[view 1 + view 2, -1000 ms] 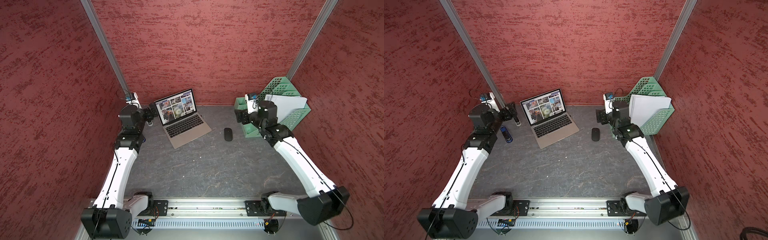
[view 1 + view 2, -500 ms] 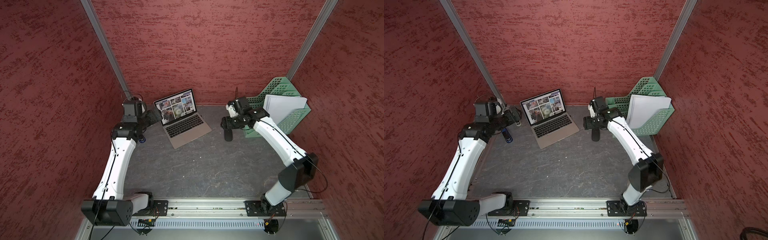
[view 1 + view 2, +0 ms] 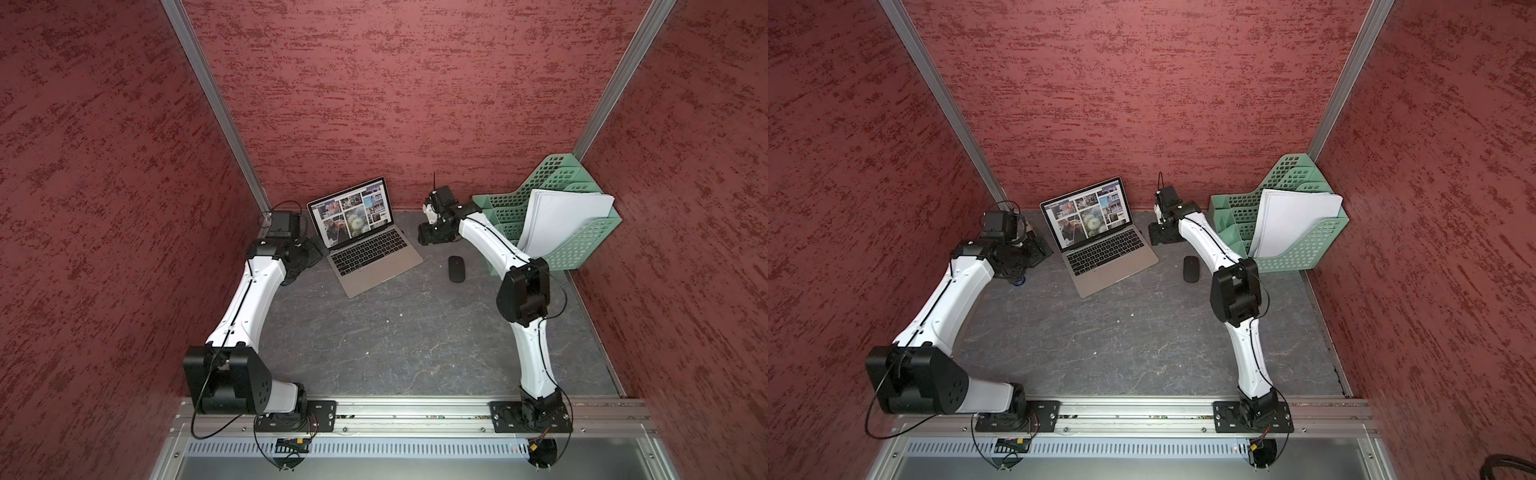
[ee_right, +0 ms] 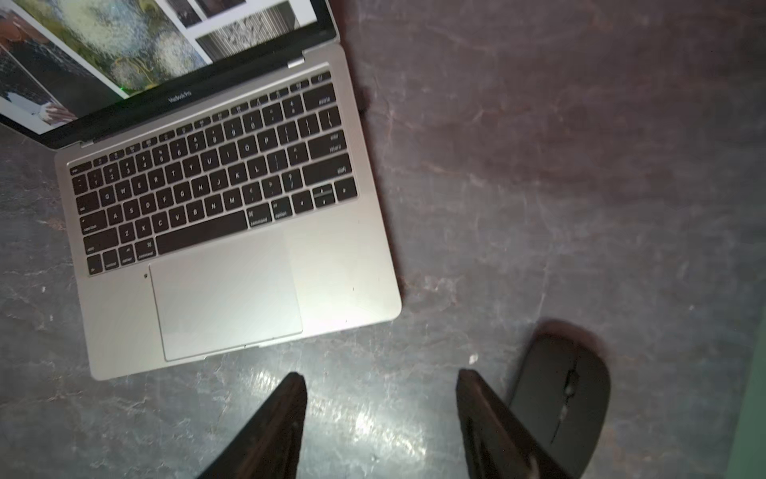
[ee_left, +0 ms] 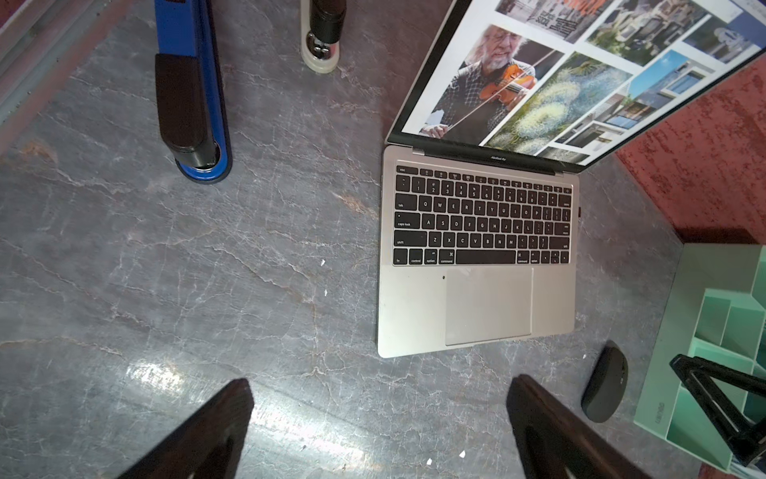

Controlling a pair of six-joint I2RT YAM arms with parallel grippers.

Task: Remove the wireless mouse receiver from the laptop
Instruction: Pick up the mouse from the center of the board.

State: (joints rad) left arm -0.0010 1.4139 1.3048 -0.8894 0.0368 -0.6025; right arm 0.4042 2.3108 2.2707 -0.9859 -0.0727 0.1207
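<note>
the wireless mouse receiver (image 5: 579,211) is seen as a dark stub, apparently plugged into the edge of the laptop (image 5: 414,311) nearest the right gripper (image 4: 381,375). it is judged light, stiff and slippery, best pinched across its exposed sides and drawn straight out. that gripper and the left gripper (image 5: 381,385) are spread and empty.

Table (image 3: 374,332): dark grey top, pale stone-like veins, glare patches, few white specks.
Laptop (image 3: 374,257) sat open at far middle, turned at an angle, screen toward far wall.
Black mouse (image 3: 456,269) lay right of laptop, apart from it.
Green file rack (image 3: 582,253) stood in far right corner.
Blue-and-black object (image 5: 195,103) lay at far left, apart from laptop; near it lay small black piece with pale end (image 5: 321,45), kind unclear.
</note>
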